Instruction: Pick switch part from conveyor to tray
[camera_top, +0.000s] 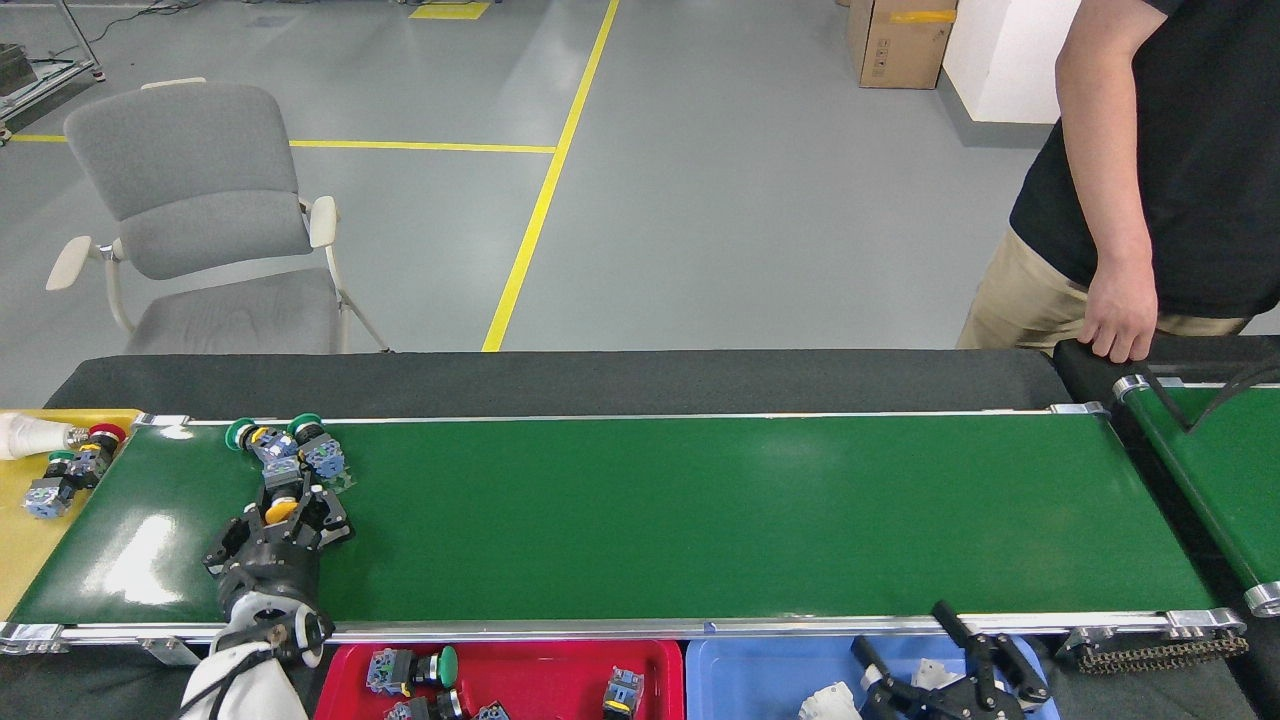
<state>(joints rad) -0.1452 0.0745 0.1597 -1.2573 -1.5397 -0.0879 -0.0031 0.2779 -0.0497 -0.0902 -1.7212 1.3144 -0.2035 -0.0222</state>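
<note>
Between the left gripper's (283, 508) closed jaws: yellow-capped switch part (280, 508) on glossy green conveyor (700, 520). Right gripper (960, 660), jaws apart, over blue plastic tray (760, 670).

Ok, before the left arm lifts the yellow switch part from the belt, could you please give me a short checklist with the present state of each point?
1. Left claw is around the yellow switch part: ok, its fingers stand on both sides of the part.
2. Claw fully closed on the part: cannot tell.
3. Two green switch parts clear of the claw: not ok, they lie close behind it on the conveyor and could be bumped.
4. Red tray has free room for the part: ok, bare floor shows between the parts in it.
5. Right claw out of the way: ok, it is open over the blue tray.
6. Person's hand off the conveyor: ok, it rests at the far right end.
</note>
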